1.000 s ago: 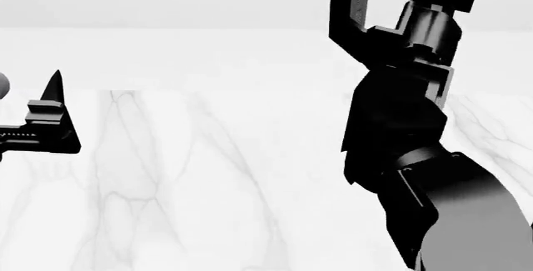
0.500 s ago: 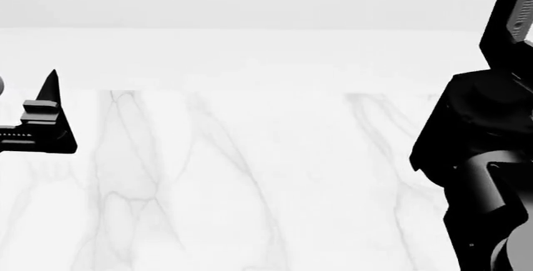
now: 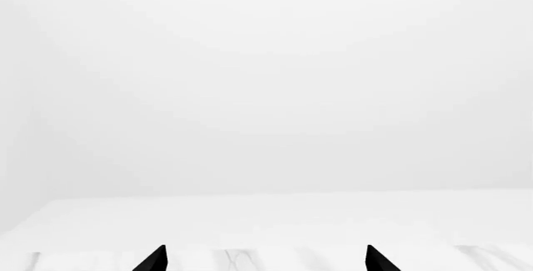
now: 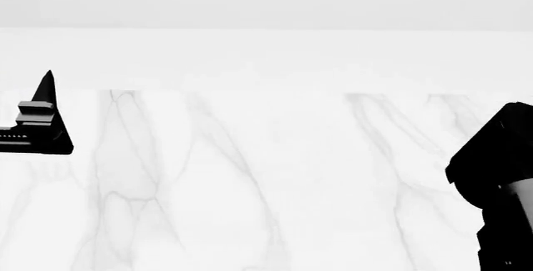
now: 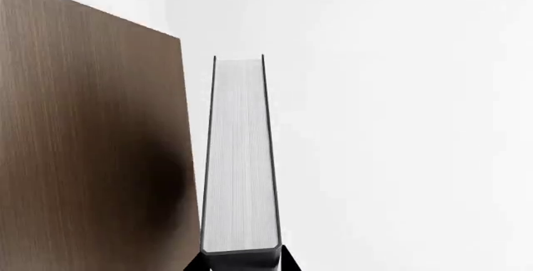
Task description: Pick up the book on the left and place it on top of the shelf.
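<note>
The table [image 4: 249, 177] was white marble with faint grey veins. The book [image 5: 239, 158] showed pale grey-white page edges between thin black covers, beside the shelf [image 5: 92, 140], a dark brown wood grain. Both grippers were black.

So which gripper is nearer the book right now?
Right. The right gripper is clamped on the book, beside the shelf. The left gripper is open over the marble table, no book in its view.
</note>
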{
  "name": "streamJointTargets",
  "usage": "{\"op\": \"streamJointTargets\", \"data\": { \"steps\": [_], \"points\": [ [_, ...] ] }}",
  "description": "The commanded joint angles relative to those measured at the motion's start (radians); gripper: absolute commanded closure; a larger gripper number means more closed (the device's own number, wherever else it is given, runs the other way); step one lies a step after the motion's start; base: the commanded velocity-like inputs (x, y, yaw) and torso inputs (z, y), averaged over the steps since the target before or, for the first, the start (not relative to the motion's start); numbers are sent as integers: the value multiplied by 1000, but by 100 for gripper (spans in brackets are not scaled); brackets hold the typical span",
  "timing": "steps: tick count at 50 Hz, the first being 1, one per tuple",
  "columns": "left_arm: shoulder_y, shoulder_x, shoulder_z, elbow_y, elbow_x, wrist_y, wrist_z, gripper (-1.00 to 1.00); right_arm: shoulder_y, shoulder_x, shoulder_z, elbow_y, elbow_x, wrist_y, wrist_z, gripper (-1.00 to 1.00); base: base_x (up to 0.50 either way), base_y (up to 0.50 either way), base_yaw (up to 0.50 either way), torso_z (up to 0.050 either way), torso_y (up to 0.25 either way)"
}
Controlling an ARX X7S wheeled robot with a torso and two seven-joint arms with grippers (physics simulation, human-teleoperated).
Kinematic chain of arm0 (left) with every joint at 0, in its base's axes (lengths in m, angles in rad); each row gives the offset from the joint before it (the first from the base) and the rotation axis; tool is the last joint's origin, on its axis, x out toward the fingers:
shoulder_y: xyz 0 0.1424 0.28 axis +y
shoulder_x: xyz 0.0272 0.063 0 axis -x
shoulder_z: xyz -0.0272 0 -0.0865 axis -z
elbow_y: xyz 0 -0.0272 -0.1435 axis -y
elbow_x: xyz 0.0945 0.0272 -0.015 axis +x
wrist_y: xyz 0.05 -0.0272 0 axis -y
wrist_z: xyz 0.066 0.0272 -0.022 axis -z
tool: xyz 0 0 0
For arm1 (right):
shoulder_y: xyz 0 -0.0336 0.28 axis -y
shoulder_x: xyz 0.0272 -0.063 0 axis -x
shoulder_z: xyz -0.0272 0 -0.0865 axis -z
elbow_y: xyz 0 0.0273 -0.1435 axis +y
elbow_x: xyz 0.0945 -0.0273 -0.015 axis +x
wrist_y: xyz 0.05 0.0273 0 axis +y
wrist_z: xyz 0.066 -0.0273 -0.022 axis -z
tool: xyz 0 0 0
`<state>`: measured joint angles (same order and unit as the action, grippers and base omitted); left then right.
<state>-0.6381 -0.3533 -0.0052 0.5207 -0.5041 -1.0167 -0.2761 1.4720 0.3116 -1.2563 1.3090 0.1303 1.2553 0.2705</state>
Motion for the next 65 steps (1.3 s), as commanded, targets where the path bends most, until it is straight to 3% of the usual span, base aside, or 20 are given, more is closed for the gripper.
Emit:
{"op": "streamJointTargets", "data": {
  "steps": [1, 17, 35, 36, 53, 65],
  "points": [
    [4, -4, -3, 1, -5, 2, -3, -100, -24, 21, -104, 0, -129, 78, 20, 100, 0, 0, 0, 0, 0],
    [12, -10, -7, 7, -10, 2, -10, -100, -71, 18, 60, 0, -124, 54, 52, 100, 0, 0, 0, 1, 1],
    [8, -12, 0, 2, -13, 6, -15, -100, -88, 22, 101, 0, -129, 48, 63, 100, 0, 0, -2, 0, 1],
    [8, -12, 1, 1, -12, 7, -15, -100, -87, 22, 100, 0, -130, 48, 66, -100, 0, 0, 0, 0, 0],
    [7, -14, 7, 0, -17, 8, -20, -100, -69, -7, 83, 0, -128, -24, 25, -100, 1, 0, 0, 0, 1],
    [7, -14, 17, -9, -16, 17, -20, -100, 8, -82, -6, 0, -141, -216, -34, -100, 0, 0, 0, 0, 0]
  ]
}}
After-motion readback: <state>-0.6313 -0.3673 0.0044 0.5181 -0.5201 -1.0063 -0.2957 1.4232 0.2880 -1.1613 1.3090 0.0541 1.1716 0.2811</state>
